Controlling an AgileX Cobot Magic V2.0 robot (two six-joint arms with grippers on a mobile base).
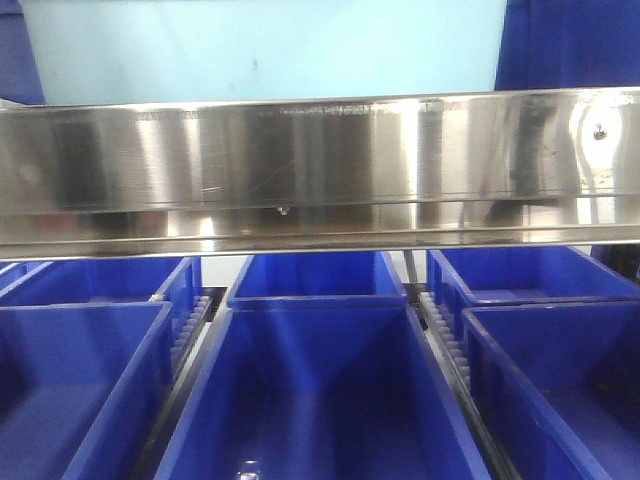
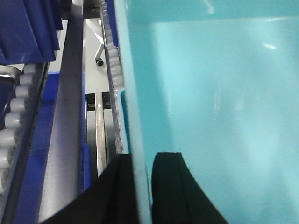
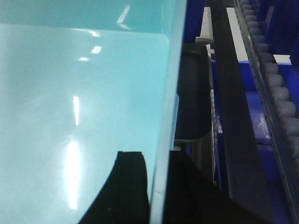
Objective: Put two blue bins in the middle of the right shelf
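Observation:
A blue bin [image 2: 210, 93] that looks pale cyan in the wrist views is held between both arms. My left gripper [image 2: 142, 156] is shut on its left wall, with one black finger [image 2: 168, 186] inside and the other outside. My right gripper [image 3: 156, 154] is shut on the bin's [image 3: 70, 93] right wall in the same way, one finger [image 3: 128, 186] inside. In the front view the pale blue surface [image 1: 260, 50] above the steel beam appears to be this bin. Neither gripper shows in that view.
A shiny steel shelf beam [image 1: 320, 170] crosses the front view. Below it stand rows of dark blue bins [image 1: 320, 400], [image 1: 80, 380], [image 1: 560, 380] with roller rails [image 1: 440, 330] between them. Roller tracks [image 2: 14, 116], [image 3: 275, 93] run beside the held bin.

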